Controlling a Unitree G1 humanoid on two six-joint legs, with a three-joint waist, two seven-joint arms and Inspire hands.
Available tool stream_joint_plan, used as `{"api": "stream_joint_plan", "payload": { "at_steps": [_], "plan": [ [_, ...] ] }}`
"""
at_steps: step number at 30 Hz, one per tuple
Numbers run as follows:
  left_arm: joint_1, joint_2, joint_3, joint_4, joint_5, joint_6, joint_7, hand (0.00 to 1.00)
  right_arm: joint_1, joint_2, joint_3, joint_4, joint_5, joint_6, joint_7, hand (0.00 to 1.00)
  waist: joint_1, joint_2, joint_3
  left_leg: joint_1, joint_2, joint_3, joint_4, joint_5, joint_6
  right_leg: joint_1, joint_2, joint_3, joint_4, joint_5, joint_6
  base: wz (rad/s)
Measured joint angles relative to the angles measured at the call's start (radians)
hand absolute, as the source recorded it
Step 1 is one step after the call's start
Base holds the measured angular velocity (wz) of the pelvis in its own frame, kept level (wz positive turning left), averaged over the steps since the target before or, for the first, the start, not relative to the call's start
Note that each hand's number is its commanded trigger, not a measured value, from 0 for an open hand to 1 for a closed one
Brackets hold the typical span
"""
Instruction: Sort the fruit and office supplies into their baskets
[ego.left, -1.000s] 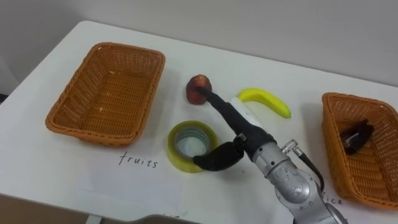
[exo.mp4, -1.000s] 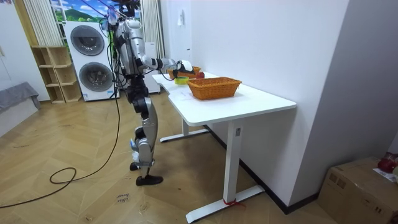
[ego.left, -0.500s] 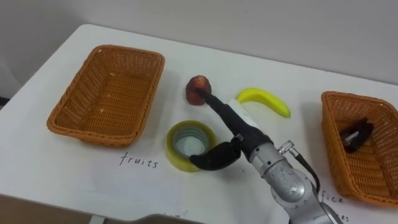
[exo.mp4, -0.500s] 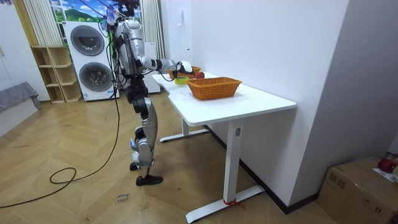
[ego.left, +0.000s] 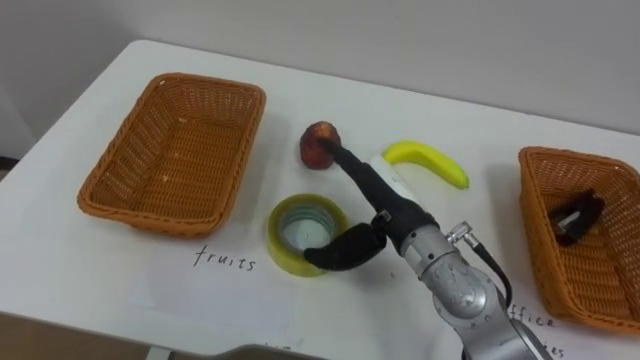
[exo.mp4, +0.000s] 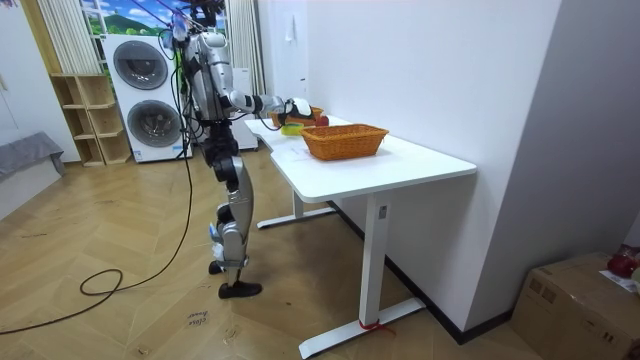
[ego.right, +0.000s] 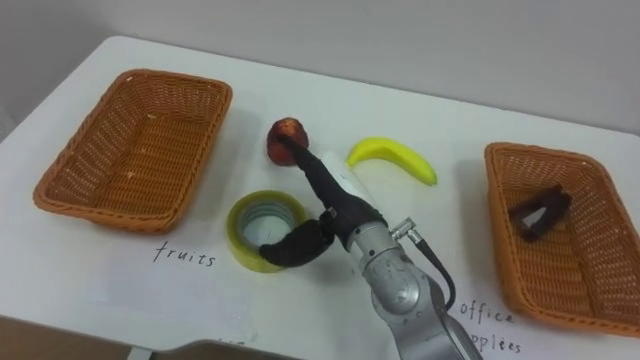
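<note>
The fingers (ego.left: 358, 178) of the right hand (ego.left: 398, 218) are stretched out straight and released, and they hold nothing. Their tips reach the red fruit (ego.left: 318, 147) and seem to touch its near side. The thumb stands out sideways over the rim of the tape roll (ego.left: 295, 232), but I cannot tell if it rests on it. The red fruit sits on the white tabletop (ego.left: 90, 260), between the empty basket (ego.left: 175, 150) at the left and the banana (ego.left: 430, 164), which lies just beyond the hand. The tape roll lies flat just in front of the fruit. At the far right is the second basket (ego.left: 530, 200), with a black clip (ego.left: 575, 216) already inside it. In the room view the robot stands at the long side of the tabletop with one arm held out over it. In my judgement the step in hand is to take the red fruit for the empty basket. The fruit looks small, round and firm, probably light, with a smooth skin, so it can roll away if straight fingers only push it. It is better to close the fingers and thumb around its widest part from above. The banana is best taken across its middle. The tape roll is stiff and can be pinched at its rim.
</note>
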Motion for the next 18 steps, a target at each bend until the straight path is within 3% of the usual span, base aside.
{"api": "stream_joint_plan", "payload": {
  "at_steps": [8,18],
  "plan": [
    [0.011,0.001,0.000,-0.020,0.001,0.004,0.000,0.00,0.000,0.001,0.000,-0.126,0.010,-0.001,-0.023,0.00,0.003,0.010,-0.0035,0.000,0.000,-0.006,-0.001,0.000,0.000,0.003,-0.001,-0.019,0.000,0.000,0.000,0.03],
    [0.013,0.001,-0.001,-0.035,0.001,0.003,-0.002,0.00,0.000,0.000,0.000,-0.155,0.010,-0.001,-0.041,0.00,0.002,0.011,-0.0030,-0.001,0.000,-0.007,-0.004,0.000,0.000,0.004,-0.002,-0.021,0.001,0.000,0.000,0.00]
  ]
}}
